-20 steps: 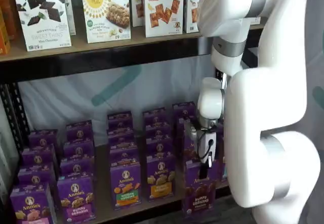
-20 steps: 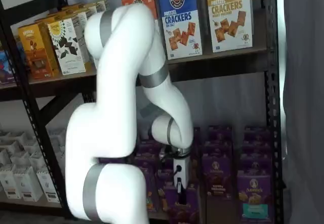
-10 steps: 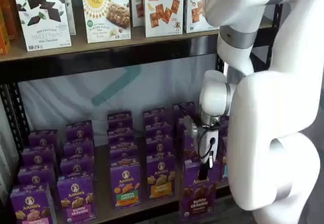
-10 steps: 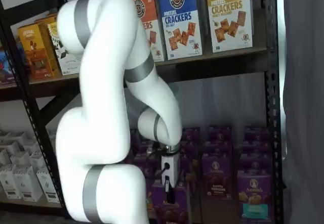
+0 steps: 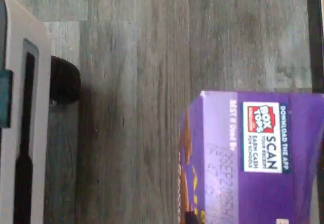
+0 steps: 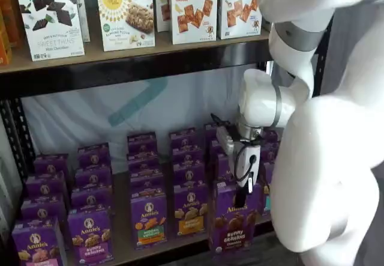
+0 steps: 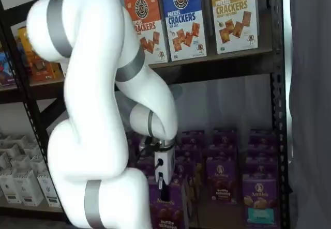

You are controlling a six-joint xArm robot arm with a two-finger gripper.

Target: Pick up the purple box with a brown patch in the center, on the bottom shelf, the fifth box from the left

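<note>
Drawn forward off the bottom shelf (image 6: 120, 251), the purple box (image 6: 233, 227) hangs clamped beneath the end effector (image 6: 238, 201), likely light, crushable cardboard best pinched across its top.

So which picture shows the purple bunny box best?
A shelf view shows the purple box best: its whole front faces the camera under the gripper. The other shelf view cuts off its bottom; the wrist view shows mainly its top.

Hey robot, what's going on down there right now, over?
Gripper shut on the purple box. Box pulled out past the front edge of the bottom shelf, floor beneath it in the wrist view. Nothing in the way.
</note>
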